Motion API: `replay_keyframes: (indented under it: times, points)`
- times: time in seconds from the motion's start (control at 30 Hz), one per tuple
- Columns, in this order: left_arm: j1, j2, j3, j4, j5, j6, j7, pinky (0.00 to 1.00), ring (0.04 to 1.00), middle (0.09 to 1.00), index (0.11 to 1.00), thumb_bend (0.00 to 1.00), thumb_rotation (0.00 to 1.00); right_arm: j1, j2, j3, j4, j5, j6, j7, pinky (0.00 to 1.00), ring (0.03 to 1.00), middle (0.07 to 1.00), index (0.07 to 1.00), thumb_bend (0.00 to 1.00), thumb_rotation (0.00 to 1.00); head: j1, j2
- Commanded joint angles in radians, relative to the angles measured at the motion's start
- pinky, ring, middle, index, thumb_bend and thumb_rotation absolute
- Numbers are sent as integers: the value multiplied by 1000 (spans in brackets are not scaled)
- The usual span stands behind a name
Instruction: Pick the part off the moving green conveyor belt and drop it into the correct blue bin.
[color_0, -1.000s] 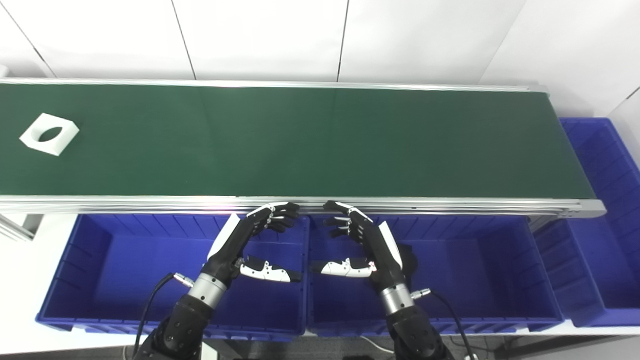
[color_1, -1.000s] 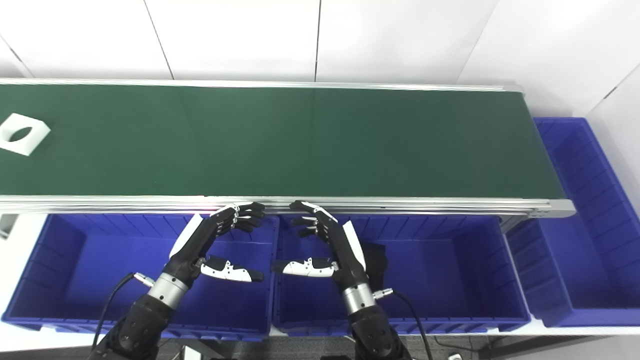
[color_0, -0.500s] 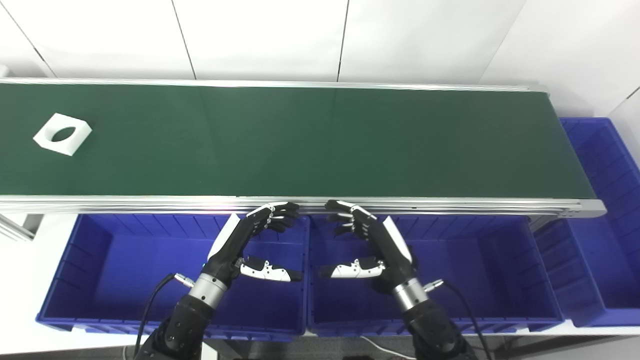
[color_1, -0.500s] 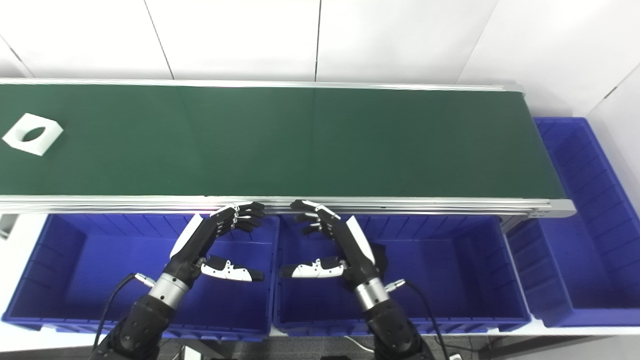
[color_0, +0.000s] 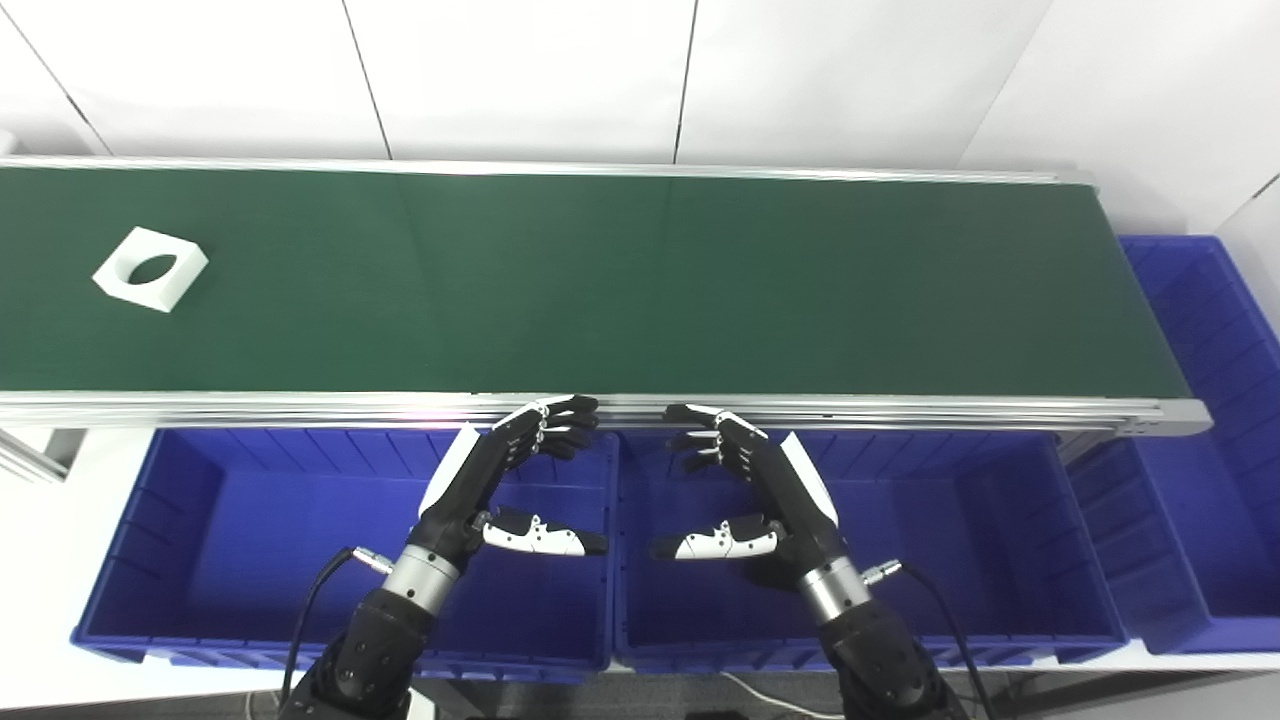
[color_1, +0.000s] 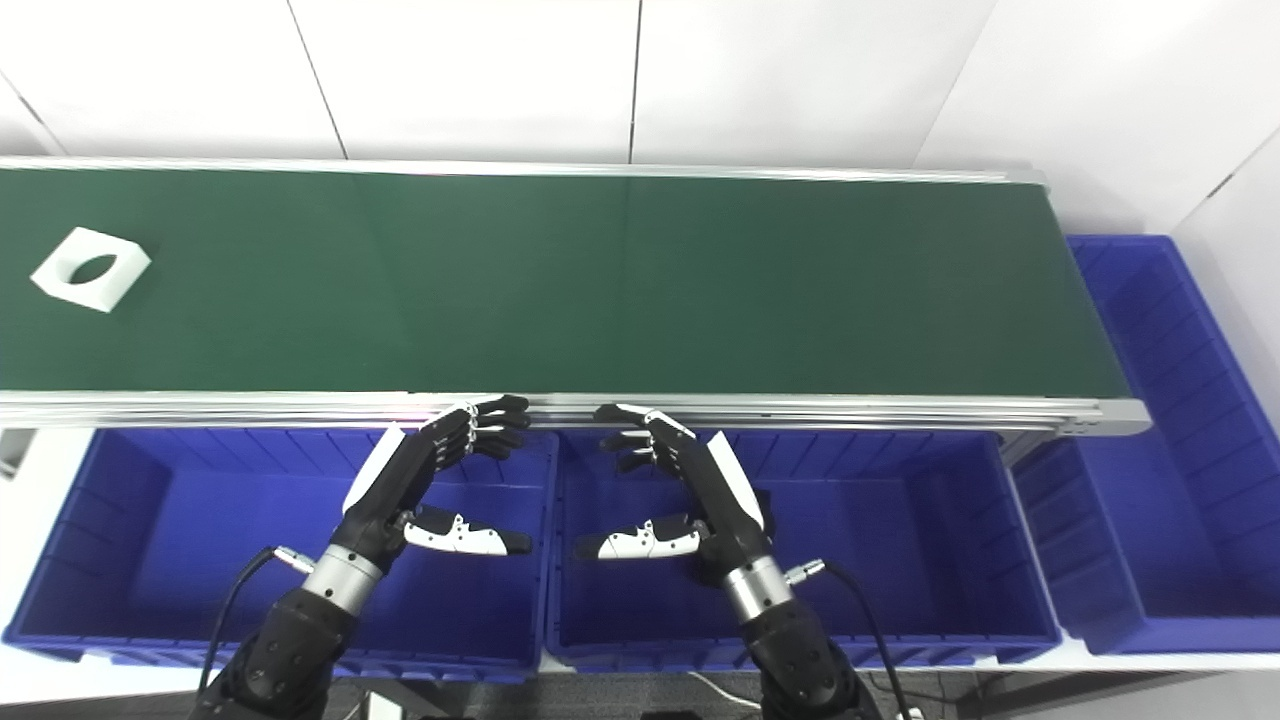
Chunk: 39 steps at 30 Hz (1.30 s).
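A: Report change on green conveyor belt.

B: White part now further right along belt than a second ago; carried toward centre, far-left section, well apart from both hands. Orientation unchanged: lying flat, one corner toward camera.

A: Hand status?

B: Left hand unmoved, hovering above left blue bin, fingers spread and bent, thumb apart, holding nothing. Right hand shifted slightly right and lower over middle blue bin, fingers likewise apart, empty. Fingertips of both close to near rail of belt.

A: Meaning for task?

B: Pick not yet begun. Judged as waiting phase: part arriving from left, so probably within left hand's reach first. Timing of reach to be matched to belt travel.

A: Describe part.

B: Flat white square block with large round through-hole in centre; green of belt visible through hole. Rigid in appearance, straight side walls suited to a pinch across opposite edges or through the hole.

A: Bins?

B: Third blue bin at right end of belt. Correct bin not determinable from these views.
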<state>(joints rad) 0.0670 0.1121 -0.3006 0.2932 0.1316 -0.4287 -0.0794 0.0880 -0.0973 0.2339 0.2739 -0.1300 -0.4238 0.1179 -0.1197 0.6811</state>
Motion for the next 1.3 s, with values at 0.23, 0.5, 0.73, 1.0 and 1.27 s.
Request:
replay_keyframes:
  times: [0.23, 0.5, 0.73, 1.0, 1.27]
  points:
    - [-19, -1, 1, -19, -4, -41, 10, 657, 694, 752, 766, 819, 0, -11, 20, -4, -18, 12, -26, 2, 628, 729, 837, 755, 844, 120, -1, -4]
    - [-19, 2, -1, -24, 3, -41, 12, 651, 693, 750, 766, 818, 0, -9, 31, -7, -10, 9, -36, -5, 635, 738, 840, 761, 837, 141, -2, -5]
    - [-22, 4, -6, -13, 6, -41, 19, 647, 687, 748, 761, 823, 0, -10, 35, -6, -2, 6, -38, -8, 644, 741, 839, 766, 840, 152, -3, -8]
    - [-23, 6, -8, -12, 2, -41, 16, 651, 691, 751, 765, 825, 0, -10, 38, -7, 2, 9, -37, -7, 647, 744, 845, 768, 841, 155, -3, -10]
    - [-24, 4, -11, -1, 0, -41, 18, 652, 692, 753, 768, 827, 0, -13, 36, -7, 18, 9, -43, -12, 645, 744, 844, 766, 847, 167, 18, -23]
